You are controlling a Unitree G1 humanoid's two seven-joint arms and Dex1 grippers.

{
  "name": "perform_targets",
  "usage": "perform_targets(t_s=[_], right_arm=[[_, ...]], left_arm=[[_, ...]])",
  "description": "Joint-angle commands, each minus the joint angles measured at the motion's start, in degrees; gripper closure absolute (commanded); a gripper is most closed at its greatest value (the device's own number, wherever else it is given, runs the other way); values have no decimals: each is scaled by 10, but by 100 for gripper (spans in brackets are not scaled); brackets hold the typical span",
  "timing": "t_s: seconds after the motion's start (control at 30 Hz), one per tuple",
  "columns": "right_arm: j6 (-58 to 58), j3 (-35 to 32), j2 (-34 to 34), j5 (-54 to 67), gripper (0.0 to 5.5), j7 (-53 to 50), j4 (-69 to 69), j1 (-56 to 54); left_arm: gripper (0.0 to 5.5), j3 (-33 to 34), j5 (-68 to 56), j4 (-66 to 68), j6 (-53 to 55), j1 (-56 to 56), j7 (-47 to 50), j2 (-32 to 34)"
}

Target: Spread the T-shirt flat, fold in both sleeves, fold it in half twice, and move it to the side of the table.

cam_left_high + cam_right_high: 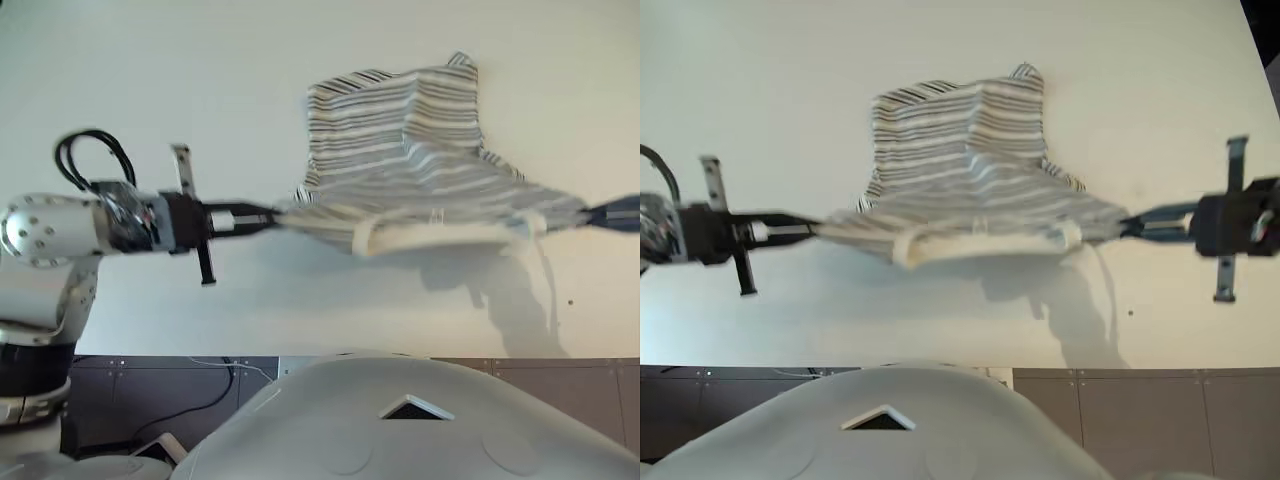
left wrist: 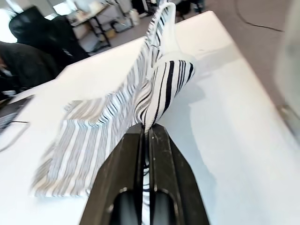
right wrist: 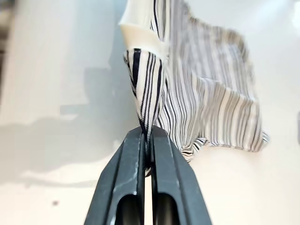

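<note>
You have the striped T-shirt (image 1: 400, 140) strung between both arms over the white table (image 1: 150, 80), roughly straight in front of you. Your left gripper (image 1: 272, 216) is pinched tight on one end of the shirt's near edge. Its two fingers (image 2: 131, 159) are pressed together with only a thin fold of striped cloth between them. Your right gripper (image 1: 1130, 226) is clamped the same way on the opposite end, and the cloth bunches into a narrow twist where it comes out from between the fingers (image 3: 164, 173).

The two grippers are well apart and point toward each other. The near edge runs taut and roughly level between them, raised off the table. A shadow (image 1: 500, 290) falls on the tabletop beneath that edge, on the side nearer to you.

From the lifted edge the rest of the shirt slopes away and down to the table. The far part lies there in soft folds rather than flat, with one corner (image 1: 462, 62) sticking out at the far right. A cream band (image 1: 430, 238) runs along the taut edge. It looks like neck trim or a hem, but the view is too soft for you to say which.

Past the far side of the table, the left wrist view takes in a dark office chair (image 2: 33, 23).
</note>
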Motion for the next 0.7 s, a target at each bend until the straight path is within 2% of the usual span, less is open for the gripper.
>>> perform_targets(t_s=[0.03, 0.17, 0.43, 0.5, 0.6, 0.7], right_arm=[[-16, 93, 40, -91, 536, -58, -55, 82], [-67, 156, 60, -186, 536, -112, -41, 138], [-78, 134, 44, -184, 536, -123, -45, 177], [-63, 111, 39, -163, 485, -110, -61, 194], [3, 52, 31, -82, 463, -71, -99, 213], [59, 8, 18, -5, 463, -45, -116, 186]], left_arm=[[540, -69, 138, 90, -93, -14, -13, -33], [540, -98, 202, 149, -156, -12, -4, -50], [540, -85, 174, 82, -109, 99, 24, -40], [488, -75, 179, 62, -98, 127, 25, -22], [471, -22, 106, -5, -17, 153, -6, 37], [471, 40, -51, -82, 127, 136, -30, 95]])
